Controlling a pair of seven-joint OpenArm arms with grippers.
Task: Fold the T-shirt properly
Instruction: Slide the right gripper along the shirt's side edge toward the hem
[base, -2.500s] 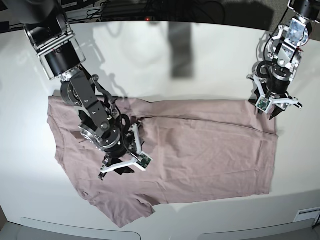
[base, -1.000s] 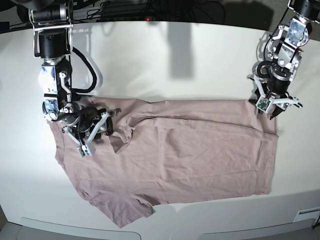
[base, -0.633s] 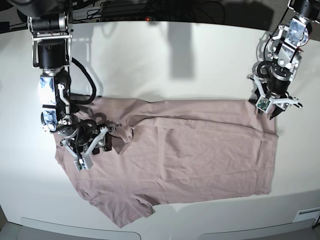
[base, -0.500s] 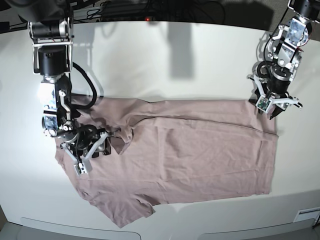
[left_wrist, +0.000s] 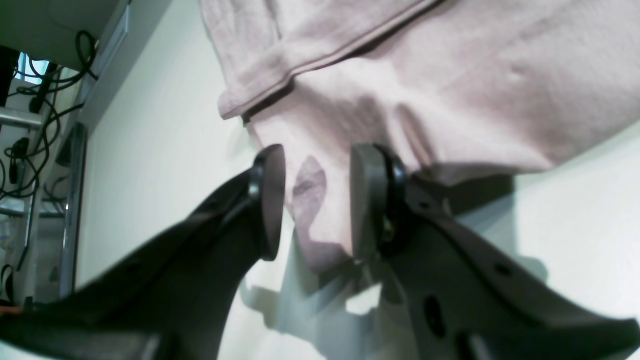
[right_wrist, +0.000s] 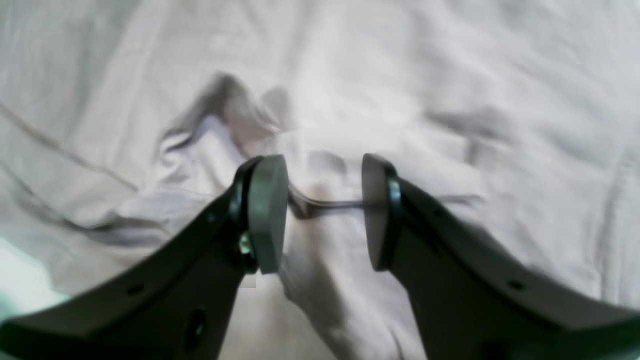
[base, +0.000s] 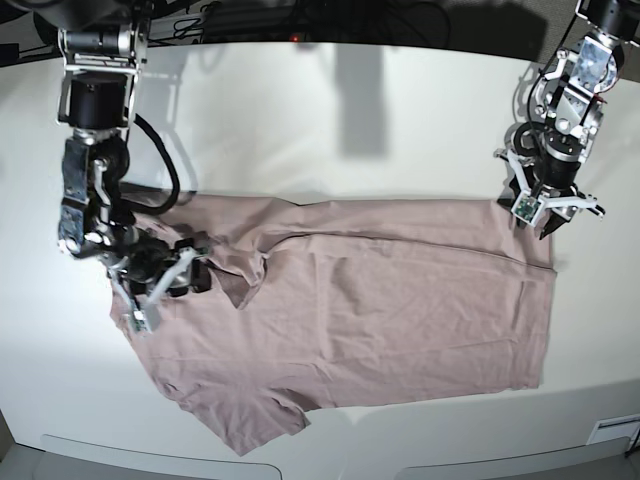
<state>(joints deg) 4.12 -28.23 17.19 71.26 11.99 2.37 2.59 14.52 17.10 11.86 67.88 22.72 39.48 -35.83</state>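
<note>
Right gripper (right_wrist: 320, 215): we see its jaws parted, straddling a raised wrinkle of the T-shirt (base: 400, 300), no clear pinch. Beyond it the cloth spreads flat over the white worktop (base: 300, 120). Left gripper (left_wrist: 312, 200): jaws parted astride the shirt's hemmed corner, fabric between them, contact uncertain.
</note>
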